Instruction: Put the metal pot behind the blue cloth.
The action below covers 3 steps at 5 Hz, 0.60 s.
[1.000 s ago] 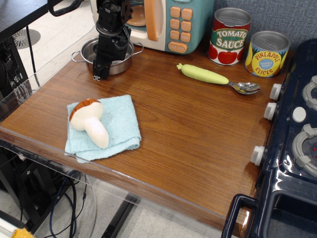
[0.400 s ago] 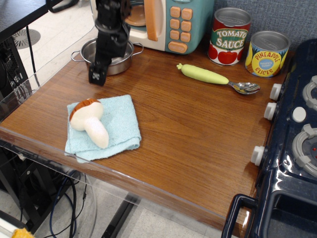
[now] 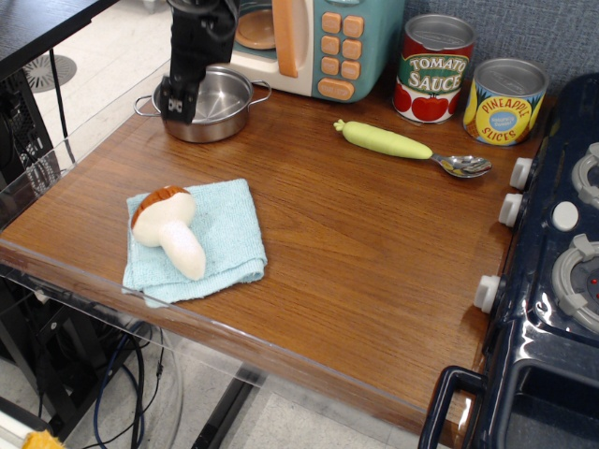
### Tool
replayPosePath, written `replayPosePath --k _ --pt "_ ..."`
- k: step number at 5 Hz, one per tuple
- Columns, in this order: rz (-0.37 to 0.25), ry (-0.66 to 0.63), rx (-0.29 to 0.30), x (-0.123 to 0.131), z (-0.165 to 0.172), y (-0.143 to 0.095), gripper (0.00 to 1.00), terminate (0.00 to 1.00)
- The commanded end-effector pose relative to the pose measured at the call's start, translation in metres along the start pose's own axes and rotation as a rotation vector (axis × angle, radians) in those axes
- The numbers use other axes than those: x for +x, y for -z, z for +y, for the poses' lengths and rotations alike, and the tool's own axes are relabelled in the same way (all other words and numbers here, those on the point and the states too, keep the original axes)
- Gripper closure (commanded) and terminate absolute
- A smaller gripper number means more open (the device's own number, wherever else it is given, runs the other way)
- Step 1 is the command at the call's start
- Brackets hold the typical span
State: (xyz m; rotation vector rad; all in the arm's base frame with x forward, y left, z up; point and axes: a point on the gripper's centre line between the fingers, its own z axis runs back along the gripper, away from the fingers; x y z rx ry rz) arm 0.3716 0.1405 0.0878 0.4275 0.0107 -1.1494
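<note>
The metal pot (image 3: pixel 223 99) is a shallow shiny steel pot with two wire loop handles. It stands at the back left of the wooden table, behind the blue cloth (image 3: pixel 231 232). The cloth is a light blue folded towel near the front left edge, with a toy mushroom (image 3: pixel 168 226) lying on it. My black gripper (image 3: pixel 176 101) hangs over the pot's left rim, lifted off the table. Its fingers look spread and hold nothing. The arm hides part of the pot's left side.
A teal toy microwave (image 3: pixel 323 37) stands right behind the pot. A tomato sauce can (image 3: pixel 432 70) and a pineapple can (image 3: pixel 504 101) stand at the back right. A green-handled spoon (image 3: pixel 393 142) lies mid-back. A dark blue toy stove (image 3: pixel 562 262) borders the right edge.
My gripper has risen from the table in front of the pot and moved over its left rim, its fingers spreading. The pot and the cloth have not moved.
</note>
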Motion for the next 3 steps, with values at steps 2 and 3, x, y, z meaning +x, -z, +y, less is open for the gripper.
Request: replayPosePath --k 2,3 --pt "-0.005 -0.015 0.069 -0.0095 0.0012 -0.0241 0.00 0.00" --pt "-0.005 -0.015 0.069 -0.0095 0.0012 -0.0241 0.00 1.00"
